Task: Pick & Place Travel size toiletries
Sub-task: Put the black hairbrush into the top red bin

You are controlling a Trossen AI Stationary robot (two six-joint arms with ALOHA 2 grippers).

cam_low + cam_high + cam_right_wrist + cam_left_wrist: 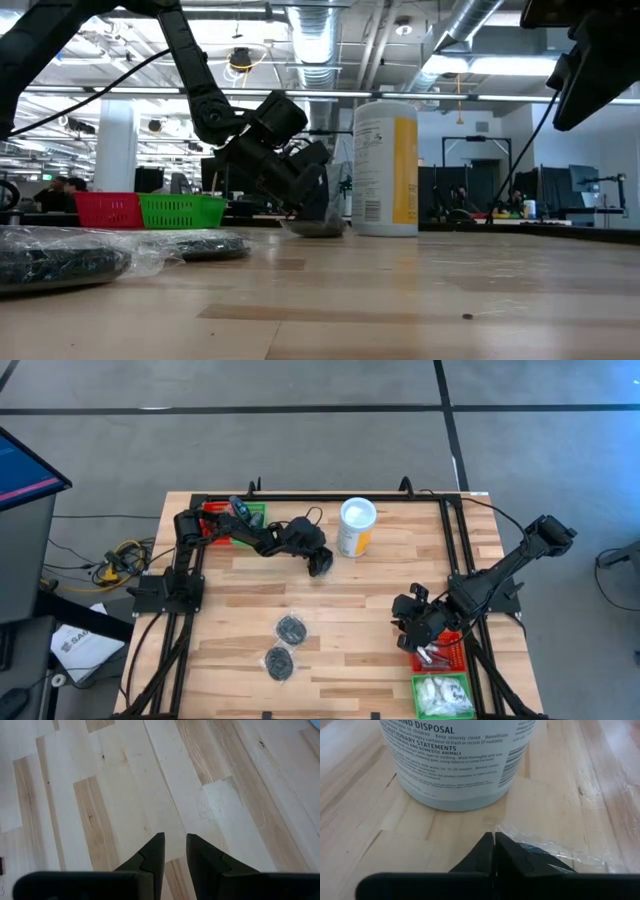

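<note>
Your left hand [320,563] is pinched shut on a wrapped puck [555,851] beside the yellow canister [356,527]. Right hand [174,845], slightly parted, holds nothing. Two pucks [286,644] lie mid-tabletop [380,610].

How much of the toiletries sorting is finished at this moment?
Done: white packets lie in the green bin. In hand: the left gripper is shut on a wrapped puck's clear wrap beside the yellow canister. Left: two wrapped pucks lie on the table.
</note>
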